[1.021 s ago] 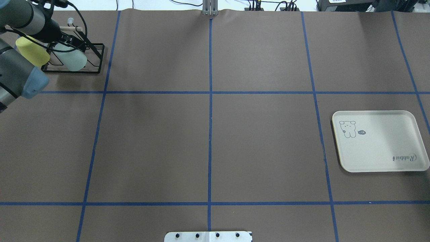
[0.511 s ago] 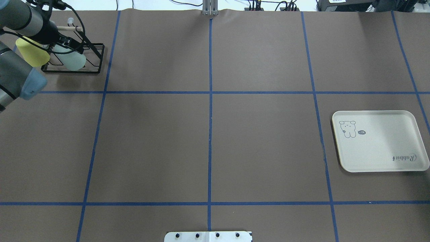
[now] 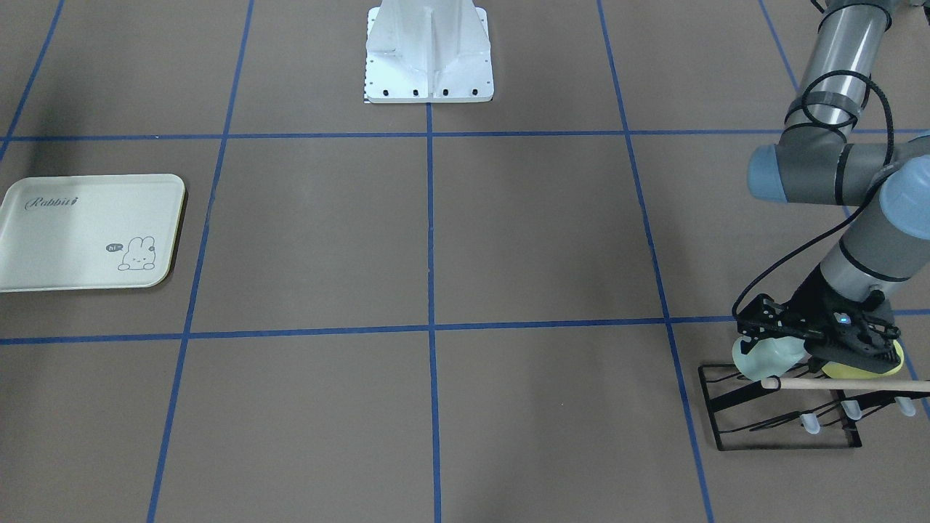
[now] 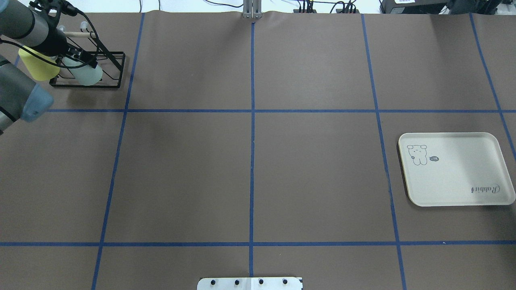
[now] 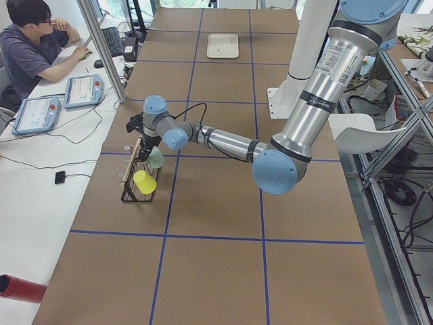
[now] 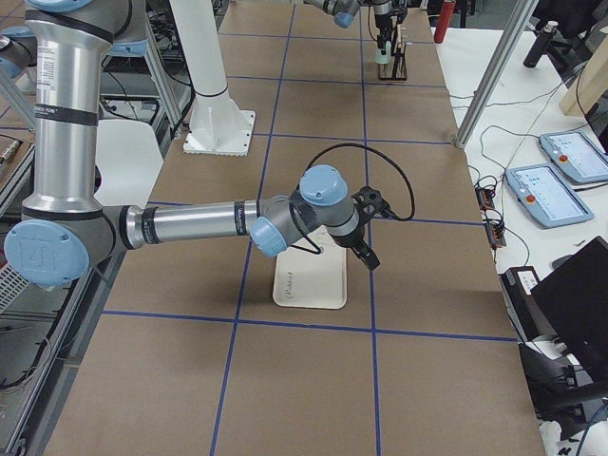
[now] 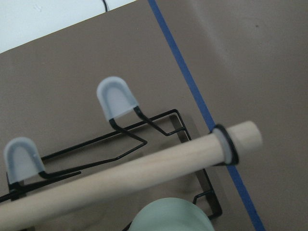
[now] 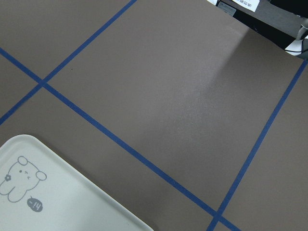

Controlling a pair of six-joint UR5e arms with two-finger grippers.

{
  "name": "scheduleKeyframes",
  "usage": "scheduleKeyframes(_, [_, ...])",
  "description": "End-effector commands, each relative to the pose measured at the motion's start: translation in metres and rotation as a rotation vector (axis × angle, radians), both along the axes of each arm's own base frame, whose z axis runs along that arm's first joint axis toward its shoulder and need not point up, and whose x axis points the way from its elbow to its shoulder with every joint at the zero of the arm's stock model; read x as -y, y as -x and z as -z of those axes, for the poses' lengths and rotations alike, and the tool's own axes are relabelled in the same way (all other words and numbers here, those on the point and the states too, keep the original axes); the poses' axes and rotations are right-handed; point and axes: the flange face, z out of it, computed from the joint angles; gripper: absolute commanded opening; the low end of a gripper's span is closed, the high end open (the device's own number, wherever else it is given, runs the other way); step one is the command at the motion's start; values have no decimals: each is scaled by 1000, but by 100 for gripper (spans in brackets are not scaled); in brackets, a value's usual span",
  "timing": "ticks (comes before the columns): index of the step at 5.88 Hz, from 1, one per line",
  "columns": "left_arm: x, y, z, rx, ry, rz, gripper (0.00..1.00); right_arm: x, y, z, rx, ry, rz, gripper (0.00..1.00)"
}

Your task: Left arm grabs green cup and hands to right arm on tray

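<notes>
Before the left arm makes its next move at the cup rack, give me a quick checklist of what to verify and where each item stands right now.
1. Left end effector at the green cup, not the yellow cup: ok.
2. Grip closed on the green cup: cannot tell; no view shows the fingers clearly.
3. Cup free of the black rack: not ok; it sits in the rack, close by the wooden rod.
4. Tray bare for the drop: ok, nothing lies on it.
5. Right end effector waiting near the tray: ok; it is open.
</notes>
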Motion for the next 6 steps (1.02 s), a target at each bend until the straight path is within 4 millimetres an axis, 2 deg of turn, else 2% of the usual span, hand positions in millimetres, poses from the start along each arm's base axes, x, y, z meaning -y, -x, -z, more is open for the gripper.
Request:
scheduleKeyframes(1, [-3,2,-1,-2,1,-1,73,0,0,0,0,-4,0,100])
scheduleKeyframes(2, [-3,3,0,-2,3,2,47,0,0,0,0,-4,0,100])
scheduleKeyframes(3, [-6,6,13,-27,-5,-7,19,0,0,1,2,-10,-1,100])
scheduleKeyframes(4, [-18,11,24,-53,-13,-10,0,0,0,1,2,-10,-1,100])
scheduleKeyframes(5, [-22,29,44,-58,-23,11,0,0,0,2,2,-12,-1,100])
scheduleKeyframes(6, [-33,61,66,-56,-25,49,0,0,0,2,2,-13,-1,100])
